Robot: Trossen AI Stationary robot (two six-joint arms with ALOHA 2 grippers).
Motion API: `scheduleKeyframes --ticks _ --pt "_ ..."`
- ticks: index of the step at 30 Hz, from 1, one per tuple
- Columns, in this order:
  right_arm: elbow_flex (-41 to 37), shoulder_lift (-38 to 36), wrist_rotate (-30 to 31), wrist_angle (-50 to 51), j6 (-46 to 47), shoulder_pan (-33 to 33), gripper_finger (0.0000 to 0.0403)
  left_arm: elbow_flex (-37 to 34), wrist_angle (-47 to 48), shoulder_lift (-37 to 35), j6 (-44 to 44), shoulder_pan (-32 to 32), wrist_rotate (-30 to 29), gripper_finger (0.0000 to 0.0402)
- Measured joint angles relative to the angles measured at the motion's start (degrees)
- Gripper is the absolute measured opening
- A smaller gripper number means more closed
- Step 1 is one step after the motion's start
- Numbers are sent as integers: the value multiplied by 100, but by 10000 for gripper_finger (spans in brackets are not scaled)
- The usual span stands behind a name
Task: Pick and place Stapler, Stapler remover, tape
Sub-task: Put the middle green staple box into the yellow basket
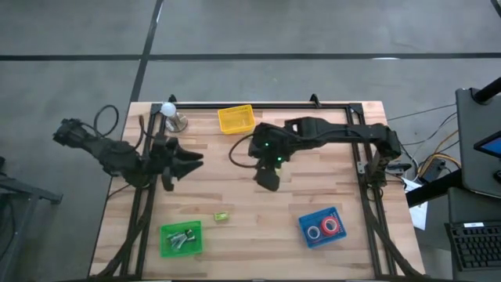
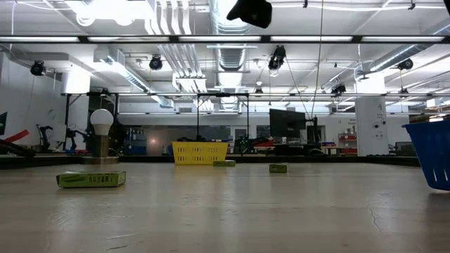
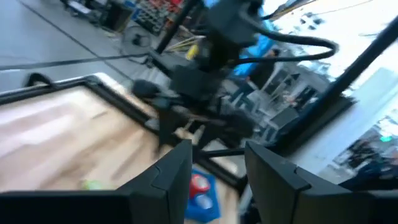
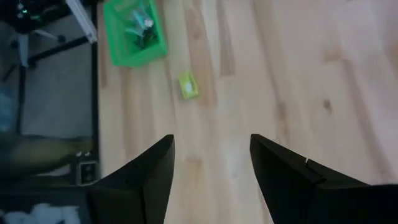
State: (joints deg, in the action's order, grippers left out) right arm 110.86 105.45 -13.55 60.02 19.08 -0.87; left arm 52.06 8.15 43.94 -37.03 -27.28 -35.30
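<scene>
One red and one white tape roll (image 1: 322, 228) lie in a blue tray (image 1: 307, 221) at the near right; the left wrist view shows the tape (image 3: 199, 184) too. A small yellow-green piece (image 1: 221, 215), perhaps the stapler, lies flat on the wood near the front; the right wrist view shows this piece (image 4: 188, 85) as well. A green tray (image 1: 166, 232) at the near left holds small metal things (image 1: 182, 240) that I cannot name. My left gripper (image 1: 192, 162) hovers open over the table's left side. My right gripper (image 1: 268, 182) hangs open above the middle, well clear of the wood. Both are empty.
A yellow basket (image 1: 236, 119) stands at the far edge, and a lamp bulb on a round base (image 1: 169, 114) stands at the far left. A black frame (image 1: 258, 106) runs along the table's far edge and sides. Bare wood lies between the two trays.
</scene>
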Motion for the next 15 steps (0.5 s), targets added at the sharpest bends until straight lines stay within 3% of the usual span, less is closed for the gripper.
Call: scheduleKeyframes --ticks 4,8,15 --pt "-515 -64 -240 -260 221 114 206 -546 114 -537 578 193 494 151" --pt "-1079 -66 -918 -708 747 259 212 -993 100 -1128 676 222 803 151" --pt "-1851 31 -736 -231 663 613 293 -1654 76 -2237 885 222 1028 151"
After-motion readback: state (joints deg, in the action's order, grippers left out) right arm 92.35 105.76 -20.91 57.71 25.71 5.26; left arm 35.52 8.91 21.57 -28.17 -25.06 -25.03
